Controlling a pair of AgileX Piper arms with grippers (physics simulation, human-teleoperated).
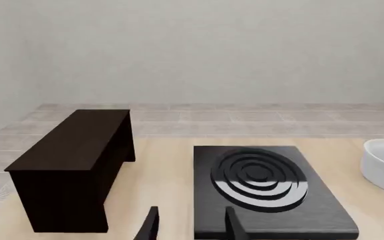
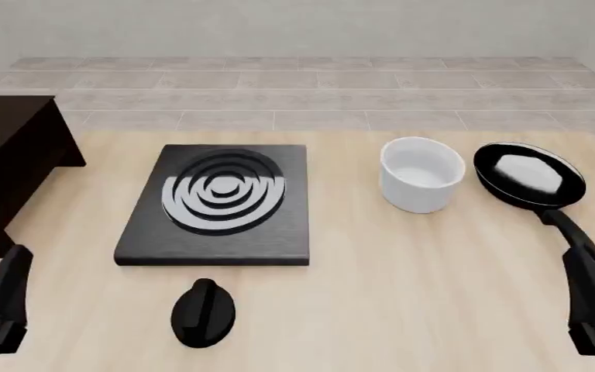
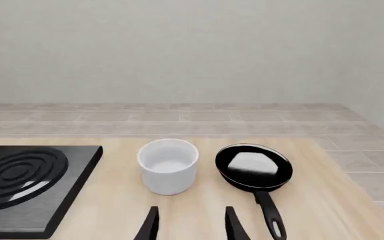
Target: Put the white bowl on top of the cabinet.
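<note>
The bowl [image 2: 421, 174] stands upright on the tabletop [image 2: 401, 271] between stove [image 2: 220, 203] and pan [image 2: 530, 177], well apart from the cabinet [image 2: 3, 163]; both grippers, left [image 1: 189, 227] and right [image 3: 189, 226], gape empty; rigid, likely light and slippery, best gripped over the rim.

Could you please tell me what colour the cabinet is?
The cabinet is very dark brown, nearly black; the left wrist view shows it best.
</note>
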